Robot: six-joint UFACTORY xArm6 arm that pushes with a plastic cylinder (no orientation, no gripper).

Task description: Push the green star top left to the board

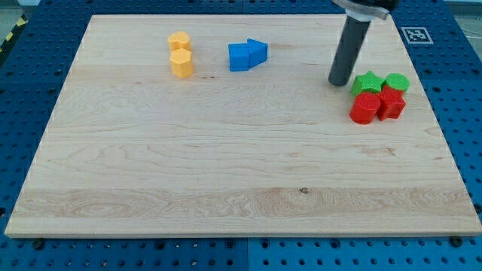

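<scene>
In the one camera view, a pale wooden board (226,150) lies on a blue perforated desk (30,45), its grain running across from the view's left to the view's right.

The straight dark rod (349,49) comes down from the view's top edge at about one o'clock from the board's middle. My tip (340,83) rests on the wood, just beside the green star-shaped plastic block (367,82), at that block's nine o'clock; a thin gap or a touch between them cannot be told apart. The arm carries no pincer: the rod ends plainly, so nothing opens, closes or holds anything here.

The green star sits near the board's right edge, at roughly two o'clock from the board's middle. At its three o'clock, touching or nearly so, is a green round plastic block (397,81). At the star's six o'clock sits a red round-topped plastic block (365,108), and at its four o'clock a second red plastic block (392,102) of a more angular shape; the four form a tight cluster.

Well apart, at eleven o'clock from the board's middle, two yellow-orange plastic blocks stand one behind the other: a smaller one (179,41) nearer the view's top and a hexagonal one (181,63) below it. Near twelve o'clock lie two blue plastic blocks pressed together, a squarish one (239,57) and a wedge-like one (257,51) at its two o'clock.
</scene>
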